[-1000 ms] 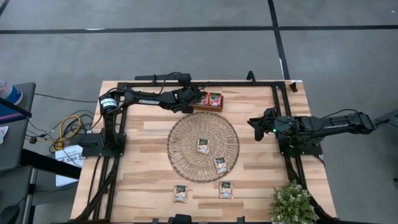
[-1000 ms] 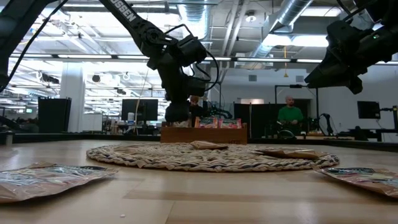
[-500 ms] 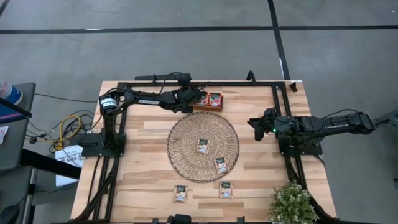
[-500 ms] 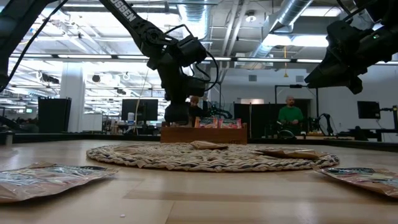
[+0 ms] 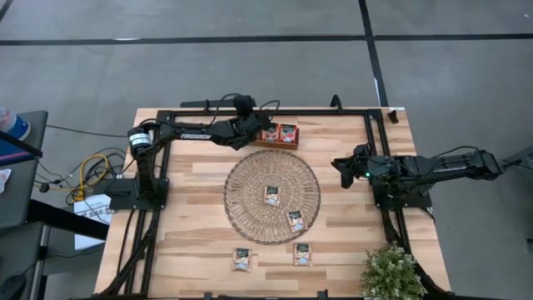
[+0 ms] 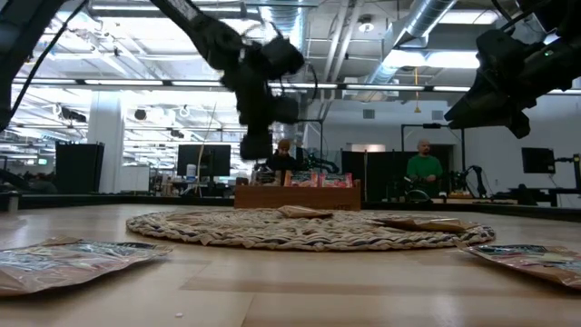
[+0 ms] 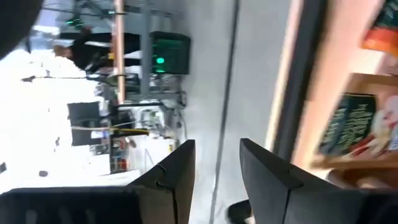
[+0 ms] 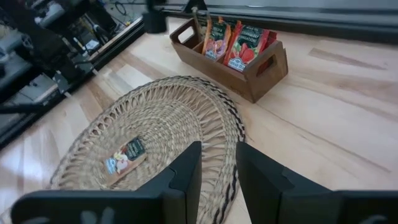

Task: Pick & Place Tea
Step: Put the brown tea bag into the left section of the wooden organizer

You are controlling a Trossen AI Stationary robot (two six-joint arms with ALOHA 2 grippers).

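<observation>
Since a second ago the left gripper (image 5: pixel 256 127) has lifted off the wooden tray (image 5: pixel 279 135) and drawn back toward the table's far edge; its fingers (image 7: pixel 177 177), then pressed together, now stand apart with nothing between them. Everything else lies as it did.

Along the left side, the left arm's base (image 5: pixel 133 193) sits by the table (image 5: pixel 187 242) edge, with bare wood between it and the round woven mat (image 5: pixel 271 197). White lettering runs along the left arm in the high view, too small to read.

At the far edge, a black frame rail (image 5: pixel 208 112) runs just behind the tray, leaving little room there. Tea sachets (image 8: pixel 235 43) stand upright in the tray, red-orange ones and ones with dark green tops; their printing is too blurred to read. The left wrist view shows a green-topped sachet (image 7: pixel 348 124) in a tray compartment.

Two sachets (image 5: pixel 271 195) lie flat on the mat, one at the middle, one (image 5: pixel 296 221) nearer the front rim. Two more (image 5: pixel 242 259) lie on bare wood between the mat and the near edge, set apart from each other.

Open wood lies between the mat and the right gripper (image 5: pixel 341 164), which hangs over the right side, well apart from the tea, fingers (image 8: pixel 186 177) slightly apart and holding nothing. A potted plant (image 5: pixel 391 271) fills the near right corner.
</observation>
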